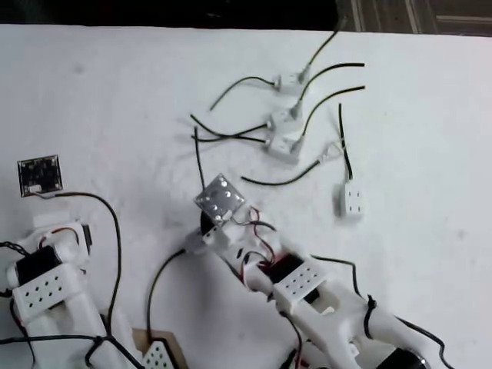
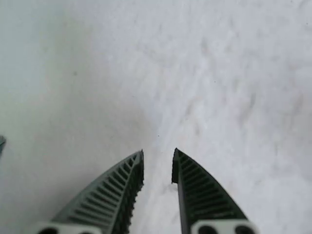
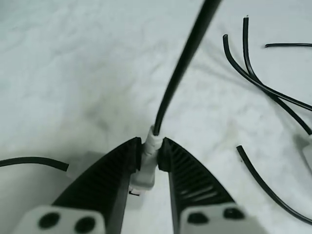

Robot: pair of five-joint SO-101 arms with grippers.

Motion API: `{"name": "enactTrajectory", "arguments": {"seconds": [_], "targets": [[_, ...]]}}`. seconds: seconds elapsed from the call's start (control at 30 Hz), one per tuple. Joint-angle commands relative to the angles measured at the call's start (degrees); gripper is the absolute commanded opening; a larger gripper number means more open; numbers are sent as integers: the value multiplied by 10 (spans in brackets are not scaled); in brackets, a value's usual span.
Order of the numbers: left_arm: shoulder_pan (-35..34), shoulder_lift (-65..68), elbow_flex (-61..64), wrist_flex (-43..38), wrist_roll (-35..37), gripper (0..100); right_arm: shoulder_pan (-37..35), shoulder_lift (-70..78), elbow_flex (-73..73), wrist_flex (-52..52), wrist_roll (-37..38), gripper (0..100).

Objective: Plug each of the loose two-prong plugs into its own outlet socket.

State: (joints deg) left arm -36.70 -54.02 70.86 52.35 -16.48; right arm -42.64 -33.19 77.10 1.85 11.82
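Right claw: our right gripper (image 3: 150,142) pinches a white plug (image 3: 146,170), with its black cord (image 3: 180,68) running out past the fingertips.
Left claw: our left gripper (image 2: 158,152) is slightly spread over the white table (image 2: 219,73).
Free socket: we see a white socket block (image 1: 352,200) well apart from the held plug.
In the way: a loose black wire (image 1: 280,181) and a second small plug (image 1: 330,152) lie between them.
Around: a cluster of wired white blocks (image 1: 284,144) and a black square circuit board.
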Motion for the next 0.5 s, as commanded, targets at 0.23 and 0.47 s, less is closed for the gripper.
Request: {"name": "enactTrajectory", "arguments": {"seconds": [0.23,0.47], "targets": [[0,-12,-4,-9,2,113,-6,-7,29,22,4,17],[0,-12,-4,-9,2,113,-6,-7,3,114,4,17]]}}
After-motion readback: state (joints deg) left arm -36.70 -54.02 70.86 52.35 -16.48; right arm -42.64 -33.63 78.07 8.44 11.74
